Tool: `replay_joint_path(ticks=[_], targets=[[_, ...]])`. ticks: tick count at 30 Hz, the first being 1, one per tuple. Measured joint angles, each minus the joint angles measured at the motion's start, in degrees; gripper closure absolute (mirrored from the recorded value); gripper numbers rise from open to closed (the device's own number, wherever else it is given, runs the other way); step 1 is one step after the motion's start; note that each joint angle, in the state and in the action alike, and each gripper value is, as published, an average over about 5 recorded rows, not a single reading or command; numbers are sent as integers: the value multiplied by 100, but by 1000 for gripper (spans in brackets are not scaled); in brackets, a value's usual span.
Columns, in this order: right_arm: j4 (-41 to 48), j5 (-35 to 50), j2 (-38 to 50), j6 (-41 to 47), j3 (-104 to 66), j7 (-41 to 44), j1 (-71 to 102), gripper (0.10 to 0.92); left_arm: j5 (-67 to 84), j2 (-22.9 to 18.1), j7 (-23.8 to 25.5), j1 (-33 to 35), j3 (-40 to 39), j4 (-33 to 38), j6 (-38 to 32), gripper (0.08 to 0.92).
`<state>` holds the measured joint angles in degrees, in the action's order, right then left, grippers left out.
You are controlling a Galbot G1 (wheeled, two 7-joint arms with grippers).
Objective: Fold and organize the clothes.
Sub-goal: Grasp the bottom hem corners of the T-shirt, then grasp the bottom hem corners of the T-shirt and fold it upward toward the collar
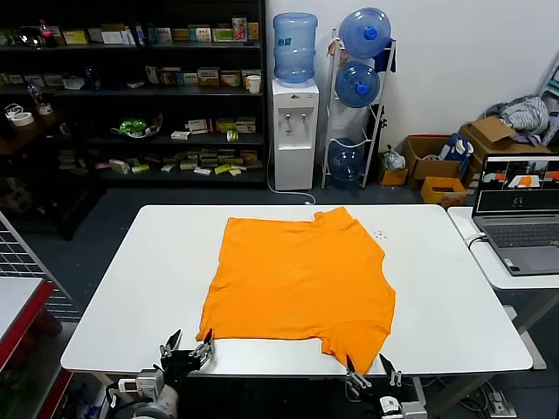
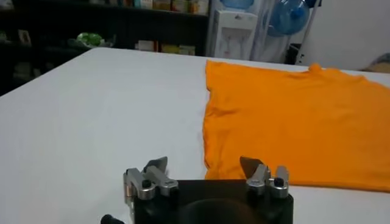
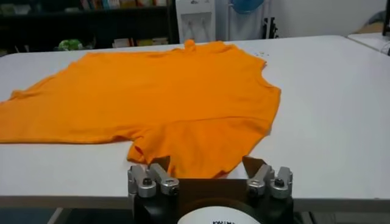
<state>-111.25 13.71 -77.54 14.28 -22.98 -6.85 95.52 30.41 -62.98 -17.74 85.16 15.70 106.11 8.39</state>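
Observation:
The bright orange T-shirt point(image 1: 297, 279) lies spread flat on the white table point(image 1: 131, 288), collar toward the right, one sleeve sticking out at the near right corner. My left gripper point(image 1: 187, 347) is open and empty at the table's near edge, just at the shirt's near left corner point(image 2: 210, 164). My right gripper point(image 1: 371, 371) is open and empty at the near edge, just before the shirt's near sleeve point(image 3: 195, 146). The shirt also shows in the left wrist view point(image 2: 292, 122). No lettering shows on it.
A laptop point(image 1: 520, 214) stands on a side table at the right. A water dispenser point(image 1: 293, 122), bottle rack point(image 1: 358, 96), dark shelves point(image 1: 131, 87) and cardboard boxes point(image 1: 437, 166) stand behind the table. A wire rack point(image 1: 22, 262) is at the left.

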Motion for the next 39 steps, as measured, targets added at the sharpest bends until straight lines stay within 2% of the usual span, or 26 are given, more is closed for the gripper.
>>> replay_joint_path(ticks=[13,17,21,24,39], targets=[[-27,-5,34,-44,-18,-14,59,794,-45,-31,12,-18,-88,-68,23,627],[-92,-53,54,-107,-37,0,109,885,-54,-35,15,-20,-90,-84,-1,740],[-184,-85,105,-203,-66,10,187,899,-64,-29,17,6,-84,-73,-35,856],[-295,-72,166,-259,-94,-11,288,899,-52,-1,2,47,-69,-25,-52,902],[-1126,154,532,-562,-240,-285,1379,899,587,390,-404,728,82,918,154,906]])
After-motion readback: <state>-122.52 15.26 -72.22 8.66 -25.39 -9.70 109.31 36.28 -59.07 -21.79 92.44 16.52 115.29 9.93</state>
